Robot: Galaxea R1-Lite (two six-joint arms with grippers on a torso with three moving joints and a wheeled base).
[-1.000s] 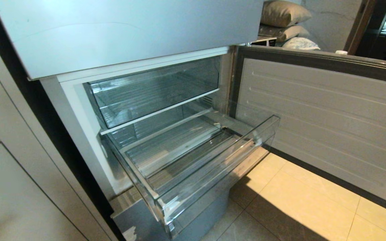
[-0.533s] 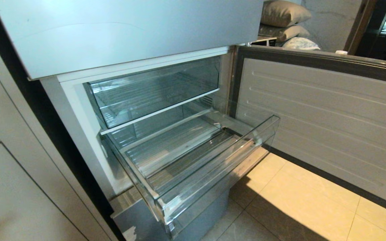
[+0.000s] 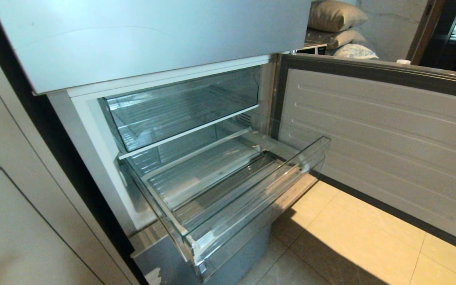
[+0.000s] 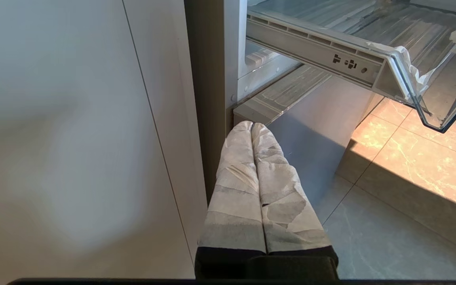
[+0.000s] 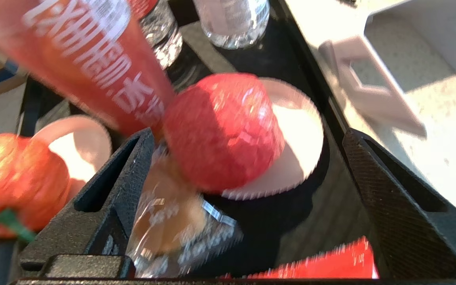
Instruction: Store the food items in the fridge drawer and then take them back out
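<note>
Right gripper (image 5: pixel 244 166) jaws spread wide, straddling the round glossy red fruit (image 5: pixel 222 130) — positioned for pickup; left gripper (image 4: pixel 251 126) clenched, parked.

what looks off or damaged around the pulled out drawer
The fridge drawer has crumpled whitish film or tape peeling at its front corner in the left wrist view. The silver-blue panel below shows no chipped patch; the whitish shape in front of it is the left gripper's wrapped tip. Nothing looks spilled, and the drawer sits level.
</note>
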